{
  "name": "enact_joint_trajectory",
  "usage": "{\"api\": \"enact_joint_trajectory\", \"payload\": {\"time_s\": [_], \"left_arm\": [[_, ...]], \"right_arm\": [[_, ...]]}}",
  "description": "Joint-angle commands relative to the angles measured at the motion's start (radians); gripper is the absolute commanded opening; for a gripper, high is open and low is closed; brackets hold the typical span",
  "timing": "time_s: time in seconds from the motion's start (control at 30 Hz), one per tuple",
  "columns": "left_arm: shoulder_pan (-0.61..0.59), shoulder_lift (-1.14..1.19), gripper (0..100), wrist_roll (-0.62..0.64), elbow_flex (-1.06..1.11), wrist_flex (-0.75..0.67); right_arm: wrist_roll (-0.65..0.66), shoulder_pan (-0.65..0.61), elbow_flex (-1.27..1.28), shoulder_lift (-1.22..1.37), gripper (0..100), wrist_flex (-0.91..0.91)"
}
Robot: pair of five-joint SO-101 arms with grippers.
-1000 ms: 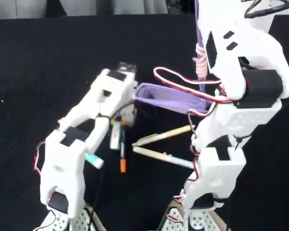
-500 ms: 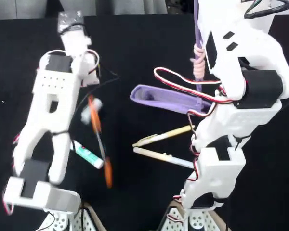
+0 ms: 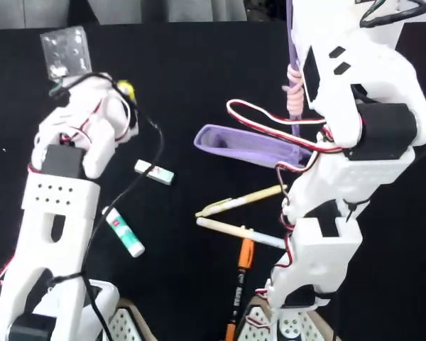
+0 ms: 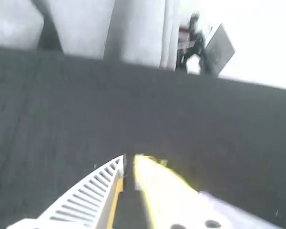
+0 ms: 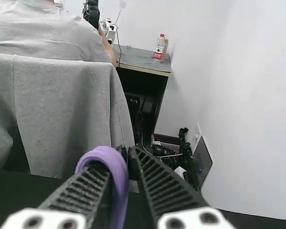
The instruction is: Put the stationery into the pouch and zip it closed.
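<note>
The purple pouch (image 3: pixel 245 145) hangs tilted over the table's middle, its mouth open. Its strap (image 5: pixel 108 167) is pinched in my right gripper (image 5: pixel 127 150), which is shut high above the table. My left gripper (image 3: pixel 123 94) is raised at the far left, well away from the pouch. Its fingers (image 4: pixel 101 183) are together with nothing between them. On the black table lie two cream pens (image 3: pixel 238 201), an orange marker (image 3: pixel 240 278) near the front edge, a glue stick (image 3: pixel 124 232) and a small white eraser-like piece (image 3: pixel 155 172).
The right arm's white body (image 3: pixel 341 177) stands over the table's right side, with red and white cables (image 3: pixel 270 117) looping over the pouch. A grey-covered chair (image 5: pixel 52 109) stands behind the table.
My left arm has swung up and away from the pouch to the far left. The orange marker it carried has dropped and lies near the front edge. The small white piece has shifted.
</note>
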Motion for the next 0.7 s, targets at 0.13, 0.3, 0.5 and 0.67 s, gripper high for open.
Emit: {"api": "enact_joint_trajectory", "payload": {"time_s": [0.13,0.3,0.5,0.67], "left_arm": [[-0.007,0.199,24,0.172,-0.044,0.167],[0.031,0.370,24,0.307,-0.176,0.358],[0.073,0.543,24,0.516,-0.259,0.491],[0.096,0.697,24,0.562,-0.282,0.486]], "right_arm": [[0.009,0.009,-0.027,-0.002,1.5,-0.026],[0.009,0.009,-0.027,-0.001,1.5,-0.026],[0.009,0.009,-0.027,-0.001,1.5,-0.026],[0.009,0.009,-0.027,-0.001,1.5,-0.026]]}}
